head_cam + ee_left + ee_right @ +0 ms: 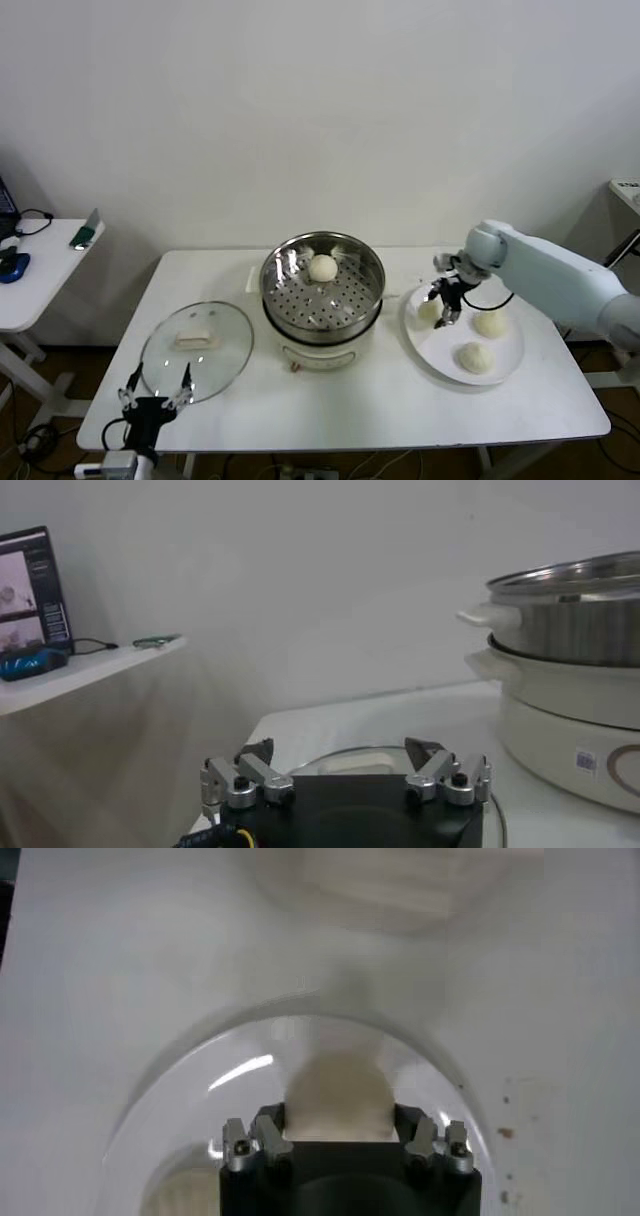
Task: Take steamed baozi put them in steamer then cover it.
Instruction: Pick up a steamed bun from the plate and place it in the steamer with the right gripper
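The right arm reaches down over the plate, its tool clamped on a baozi. One bun sits in the steamer. The left tool hangs spread apart by the desk's front edge.

From my head camera the right gripper covers most of the baozi it straddles on the white plate; I cannot tell whether its pads touch the dough. My right wrist camera shows that bun blurred, its near side hidden behind the gripper body. The steamer is cut off by the left wrist picture's edge. Under the glass lid, a pale handle shows through the glass.
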### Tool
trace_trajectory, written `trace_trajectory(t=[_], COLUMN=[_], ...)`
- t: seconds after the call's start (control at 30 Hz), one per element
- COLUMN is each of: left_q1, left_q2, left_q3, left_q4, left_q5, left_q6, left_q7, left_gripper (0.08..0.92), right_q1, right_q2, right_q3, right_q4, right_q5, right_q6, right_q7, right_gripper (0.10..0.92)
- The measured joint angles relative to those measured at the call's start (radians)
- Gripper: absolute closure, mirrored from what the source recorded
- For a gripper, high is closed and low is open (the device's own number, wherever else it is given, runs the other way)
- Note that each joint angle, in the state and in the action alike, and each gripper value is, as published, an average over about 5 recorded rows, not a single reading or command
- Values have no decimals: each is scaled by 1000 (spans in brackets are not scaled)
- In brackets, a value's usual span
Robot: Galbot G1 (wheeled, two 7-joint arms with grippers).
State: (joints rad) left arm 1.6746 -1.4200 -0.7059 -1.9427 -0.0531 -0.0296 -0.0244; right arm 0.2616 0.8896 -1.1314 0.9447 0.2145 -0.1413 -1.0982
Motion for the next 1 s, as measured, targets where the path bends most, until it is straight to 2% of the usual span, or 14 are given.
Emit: trace_trajectory(t=[0.27, 0.57, 1.0], left_q1=[8, 8, 3], left_q2=[-4, 1, 14], left_q3=[18, 39, 47], left_q4=[-6, -22, -31], left_q5=[-3, -3, 1], left_q6=[-1, -3, -7], left_q7=[1, 4, 12], left_gripper=[177, 177, 177], right_q1=[272, 464, 487], right_q2=[23, 131, 378], right_q3=[-192, -313, -379], right_q4=[37, 57, 18], right_q5=[203, 420, 569], right_q6=[-10, -59, -112], right_q7=[-9, 9, 49], right_gripper=[322, 321, 321])
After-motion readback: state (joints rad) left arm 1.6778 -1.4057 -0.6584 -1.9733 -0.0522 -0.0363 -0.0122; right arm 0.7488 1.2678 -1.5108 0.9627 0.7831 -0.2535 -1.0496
